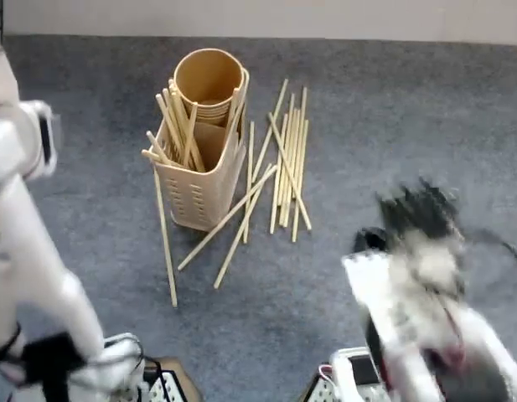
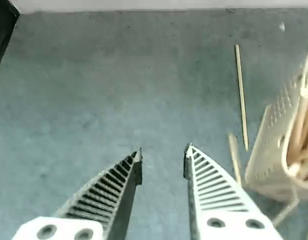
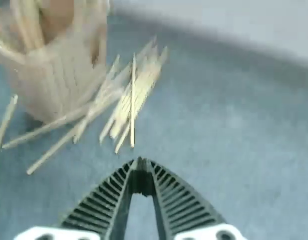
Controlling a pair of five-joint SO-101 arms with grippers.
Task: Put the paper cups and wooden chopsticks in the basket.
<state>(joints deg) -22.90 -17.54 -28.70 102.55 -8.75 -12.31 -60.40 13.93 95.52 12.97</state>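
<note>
Looking down, you see the basket (image 1: 199,197) upright on the grey carpet (image 1: 392,109), with stacked paper cups (image 1: 208,79) and several chopsticks (image 1: 178,126) inside. Loose chopsticks (image 1: 287,167) lie just beside it. Your left gripper (image 2: 162,154) is partly open and holds nothing. Your right gripper (image 3: 141,164) is pinched closed, also holding nothing.

Cups (image 1: 208,77) and some chopsticks (image 1: 183,134) are held in the basket (image 1: 195,199), while loose chopsticks (image 1: 289,167) are strewn on the table (image 1: 392,109) beside and against it.
</note>
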